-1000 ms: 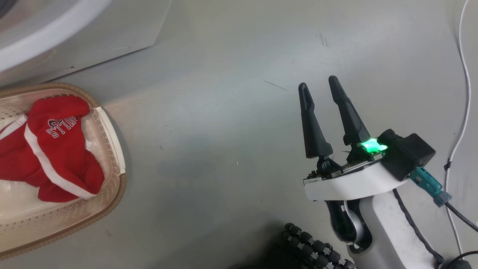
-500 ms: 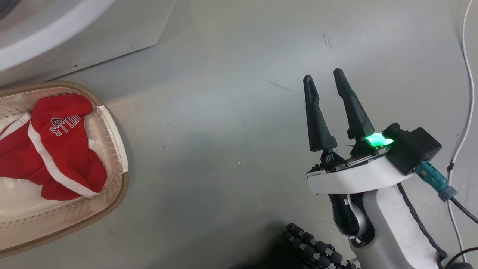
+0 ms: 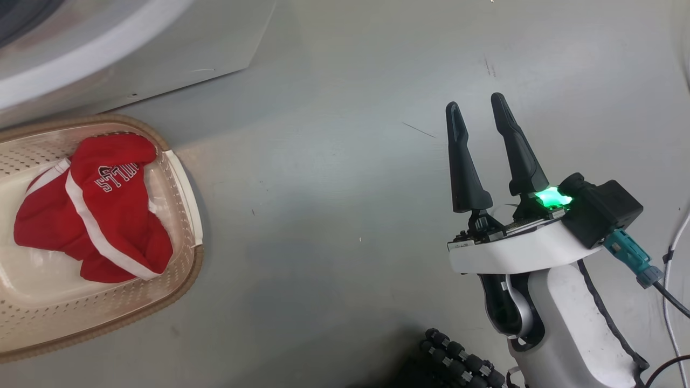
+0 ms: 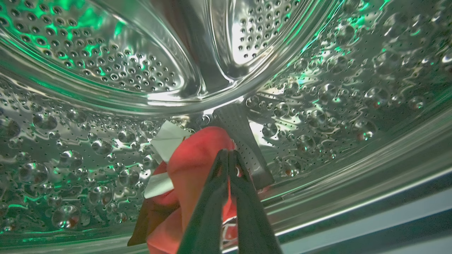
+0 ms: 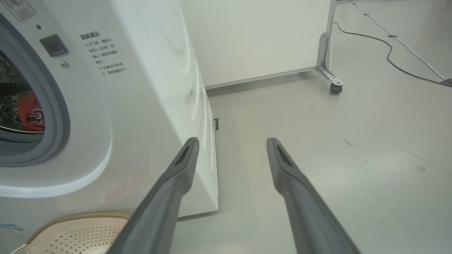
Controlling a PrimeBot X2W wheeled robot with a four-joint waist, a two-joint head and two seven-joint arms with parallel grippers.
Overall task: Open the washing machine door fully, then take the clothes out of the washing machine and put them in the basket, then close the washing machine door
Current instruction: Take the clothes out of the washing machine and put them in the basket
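Head camera has shifted since half a second ago. The basket [image 3: 183, 280] and the red clothes [image 3: 102, 215] in it lie unchanged. The right claw [image 3: 474, 102] keeps the same wide spread, empty, over the floor [image 3: 334, 161]. Clothes are bunched, white stripe running diagonally from upper left to lower right, lettering end toward the washing machine [image 3: 161, 48]. The left claw [image 4: 227, 153] is inside the drum [image 4: 106, 53], pinched closed on a second red garment [image 4: 190, 155], its white collar bit to the left.

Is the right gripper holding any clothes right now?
No, the right gripper stands open with nothing held in it.
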